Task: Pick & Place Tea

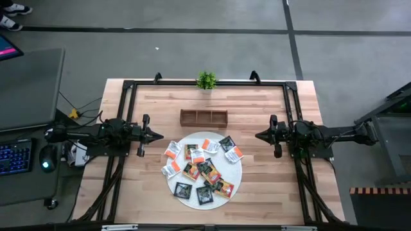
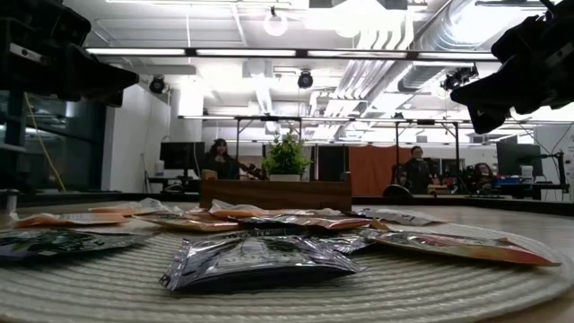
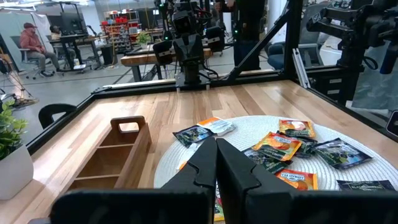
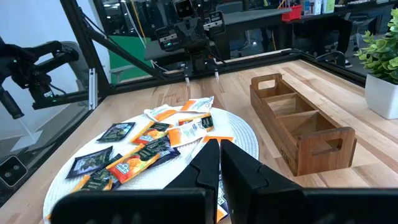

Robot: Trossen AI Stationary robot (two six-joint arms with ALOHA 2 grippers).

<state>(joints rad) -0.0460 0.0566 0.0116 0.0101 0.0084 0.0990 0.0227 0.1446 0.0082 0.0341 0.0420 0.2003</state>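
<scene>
Several small flat tea sachets (image 1: 203, 168), black, orange and white with orange marks, lie scattered on a round white woven mat (image 1: 236, 182) at the table's middle, toward the near edge. The brown wooden three-compartment tray (image 1: 203, 117) rests on the table beyond the mat. My left gripper (image 1: 159, 135) hovers left of the mat, shut, pointing right. My right gripper (image 1: 258, 135) hovers right of the mat, shut, pointing left. In the left wrist view the sachets (image 3: 286, 146) and tray (image 3: 112, 155) lie ahead of the shut fingers (image 3: 216, 152). The right wrist view shows the same over its shut fingers (image 4: 219, 152).
A small potted green plant (image 1: 206, 81) stands at the table's far edge behind the tray. Black frame rails (image 1: 128, 102) run along the table's left, right and far sides. Bare wood lies between mat and rails. People sit in the room beyond (image 2: 218, 158).
</scene>
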